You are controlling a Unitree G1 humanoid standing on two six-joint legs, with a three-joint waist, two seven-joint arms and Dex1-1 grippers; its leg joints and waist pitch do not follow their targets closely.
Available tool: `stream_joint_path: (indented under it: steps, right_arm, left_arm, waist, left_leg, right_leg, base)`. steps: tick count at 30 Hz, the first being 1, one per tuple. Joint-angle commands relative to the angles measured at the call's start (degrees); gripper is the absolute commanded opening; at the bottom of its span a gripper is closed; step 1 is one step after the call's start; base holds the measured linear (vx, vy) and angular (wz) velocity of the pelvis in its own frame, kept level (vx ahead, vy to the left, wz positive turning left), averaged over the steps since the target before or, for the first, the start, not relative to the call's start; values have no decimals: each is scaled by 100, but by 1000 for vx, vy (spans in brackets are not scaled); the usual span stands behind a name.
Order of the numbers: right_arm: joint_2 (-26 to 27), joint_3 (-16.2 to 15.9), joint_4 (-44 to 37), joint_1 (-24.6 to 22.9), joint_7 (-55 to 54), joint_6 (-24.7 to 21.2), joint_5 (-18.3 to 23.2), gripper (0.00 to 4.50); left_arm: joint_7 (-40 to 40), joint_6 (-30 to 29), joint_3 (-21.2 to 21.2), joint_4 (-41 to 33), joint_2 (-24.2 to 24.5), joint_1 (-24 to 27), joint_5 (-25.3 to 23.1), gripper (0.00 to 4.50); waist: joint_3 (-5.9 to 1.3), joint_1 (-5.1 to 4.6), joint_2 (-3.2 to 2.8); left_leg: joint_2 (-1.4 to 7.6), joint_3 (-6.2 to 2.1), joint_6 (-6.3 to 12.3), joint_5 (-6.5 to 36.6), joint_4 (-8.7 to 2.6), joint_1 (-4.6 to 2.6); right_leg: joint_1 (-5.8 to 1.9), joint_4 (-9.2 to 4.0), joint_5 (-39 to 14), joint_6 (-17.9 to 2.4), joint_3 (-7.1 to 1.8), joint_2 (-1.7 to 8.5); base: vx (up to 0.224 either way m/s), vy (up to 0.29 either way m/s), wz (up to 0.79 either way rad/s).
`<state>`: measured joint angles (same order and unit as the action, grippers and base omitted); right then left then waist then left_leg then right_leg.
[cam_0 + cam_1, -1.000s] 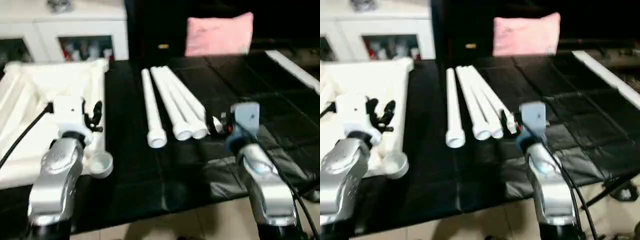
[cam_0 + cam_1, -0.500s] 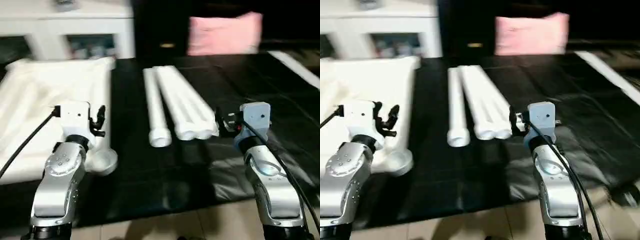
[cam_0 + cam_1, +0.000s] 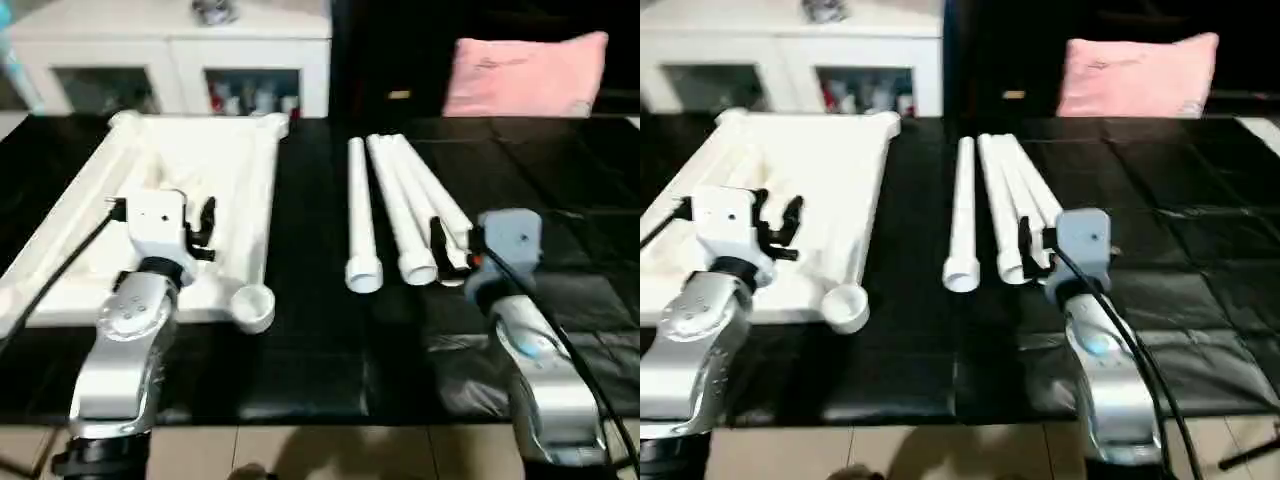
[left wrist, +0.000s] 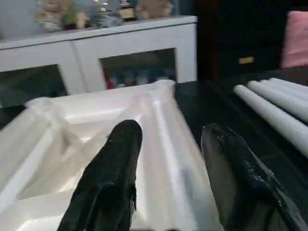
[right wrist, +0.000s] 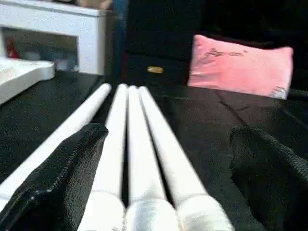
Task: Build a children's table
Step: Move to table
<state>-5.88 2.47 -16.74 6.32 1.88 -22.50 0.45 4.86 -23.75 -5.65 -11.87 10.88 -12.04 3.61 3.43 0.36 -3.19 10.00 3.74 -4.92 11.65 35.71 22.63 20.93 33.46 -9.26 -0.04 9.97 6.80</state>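
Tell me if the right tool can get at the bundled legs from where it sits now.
Probably yes: the right tool stands wide open, aimed along the legs, whose near ends lie between its fingers with nothing in between.

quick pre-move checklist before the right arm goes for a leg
1. Right gripper open: ok, the jaws stand wide apart around the bundle's near ends.
2. Legs reachable: ok, they lie side by side on the black table, one slightly apart.
3. All four legs present: ok, the right wrist view shows four tubes.
4. Tabletop underside up: ok, ribs and a corner socket show.
5. Left gripper empty: ok, open over the tabletop.
6. Socket free of debris: cannot tell.
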Motion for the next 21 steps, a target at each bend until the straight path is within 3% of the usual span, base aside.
stream_joint_path:
  steps: [1, 2, 3, 5, 6, 8, 10, 11, 12, 13, 14, 16, 17, 19, 21]
  right_arm:
    - [10, 85, -124, -23, 51, -32, 137, 450]
    - [-25, 85, -122, -26, 90, -62, 135, 450]
    - [-37, 85, -122, -26, 107, -76, 133, 450]
    - [-122, 2, -129, -19, 127, -269, -18, 450]
    - [-149, -37, -124, -17, 98, -349, -98, 450]
    - [-189, -113, -127, -18, 131, -410, -149, 450]
    - [-173, -137, -159, -26, 230, -513, 6, 450]
    - [-147, -114, -161, -22, 236, -576, 79, 450]
    - [-126, -98, -152, -19, 219, -566, 103, 450]
    - [-133, -104, -132, -7, 207, -542, 90, 450]
    - [-136, -106, -123, -2, 203, -534, 85, 450]
    - [-160, -127, -107, 16, 188, -465, 30, 450]
    - [-162, -129, -88, 44, 152, -436, -26, 450]
    - [-149, -115, -64, 81, 109, -428, -69, 450]
    - [-107, -78, -69, 91, 112, -484, -24, 450]
  left_arm:
    - [41, -74, 2, 65, -15, -94, 34, 231]
    - [43, -76, 1, 53, -13, -75, 33, 231]
    - [45, -75, 1, 48, -11, -68, 32, 231]
    - [40, -70, 3, 40, 0, -31, 37, 231]
    - [36, -70, 8, 38, -2, -15, 30, 231]
    - [29, -46, 29, 39, 15, 31, -20, 231]
    - [30, -34, 52, 6, 48, 85, -64, 231]
    - [34, -33, 52, -3, 50, 93, -67, 231]
    - [43, -28, 55, -11, 61, 99, -75, 231]
    - [50, -16, 69, -10, 82, 97, -100, 231]
    - [53, -11, 74, -9, 90, 97, -110, 231]
    - [56, -12, 87, -9, 106, 88, -129, 231]
    - [62, -13, 94, -10, 111, 81, -131, 231]
    - [78, -12, 103, -13, 118, 73, -129, 231]
    - [92, -8, 111, -12, 131, 71, -122, 231]
  waist:
    - [-341, -43, -21]
    - [-335, -69, 15]
    - [-343, -86, -4]
    - [-353, -109, 24]
    - [-357, -118, 59]
    - [-377, -98, 117]
    - [-410, -20, 182]
    - [-423, 12, 196]
    - [-429, 69, 195]
    - [-434, 118, 206]
    - [-427, 124, 209]
    - [-401, 173, 203]
    - [-397, 180, 195]
    - [-398, 185, 179]
    - [-359, 172, 224]
  left_leg:
    - [154, 23, -237, 2164, -563, 51]
    - [155, 35, -211, 2139, -564, 60]
    - [151, 41, -188, 2068, -569, 73]
    - [151, 55, -158, 1979, -560, 70]
    - [134, 101, -76, 1800, -548, 62]
    - [109, 191, 215, 1410, -513, 71]
    - [75, 307, 766, 701, -427, 114]
    - [67, 324, 909, 555, -392, 126]
    - [78, 339, 1141, 311, -342, 114]
    - [101, 365, 1265, 189, -342, 65]
    - [103, 384, 1324, 157, -363, 42]
    - [104, 457, 1443, 276, -414, -78]
    - [110, 469, 1442, 349, -427, -104]
    - [110, 527, 1415, 554, -453, -199]
    - [101, 562, 1321, 1055, -498, -210]
  right_leg:
    - [-282, -429, -2225, -385, -341, 244]
    - [-277, -435, -2215, -393, -351, 240]
    - [-297, -413, -2159, -413, -363, 235]
    - [-289, -405, -2107, -433, -385, 228]
    - [-281, -394, -2021, -510, -432, 227]
    - [-301, -406, -2008, -639, -498, 313]
    - [-336, -422, -1793, -818, -617, 456]
    - [-359, -432, -1736, -852, -657, 518]
    - [-341, -450, -1665, -935, -708, 588]
    - [-295, -451, -1654, -1001, -720, 566]
    - [-267, -441, -1671, -1017, -710, 517]
    - [-170, -438, -1924, -990, -680, 397]
    - [-155, -442, -1986, -973, -690, 389]
    - [-81, -453, -2010, -944, -726, 338]
    - [-54, -503, -2250, -832, -814, 342]
  base:
    - [0, 0, 0]
    - [0, 0, 0]
    - [0, 0, 0]
    - [0, 0, 0]
    - [0, 0, 0]
    - [0, 0, 0]
    - [0, 0, 0]
    - [0, 0, 0]
    - [0, 0, 0]
    - [0, 0, 0]
    - [5, 54, -6]
    - [-4, 71, -3]
    - [-14, 80, -2]
    - [-5, 76, 2]
    - [-24, 72, 4]
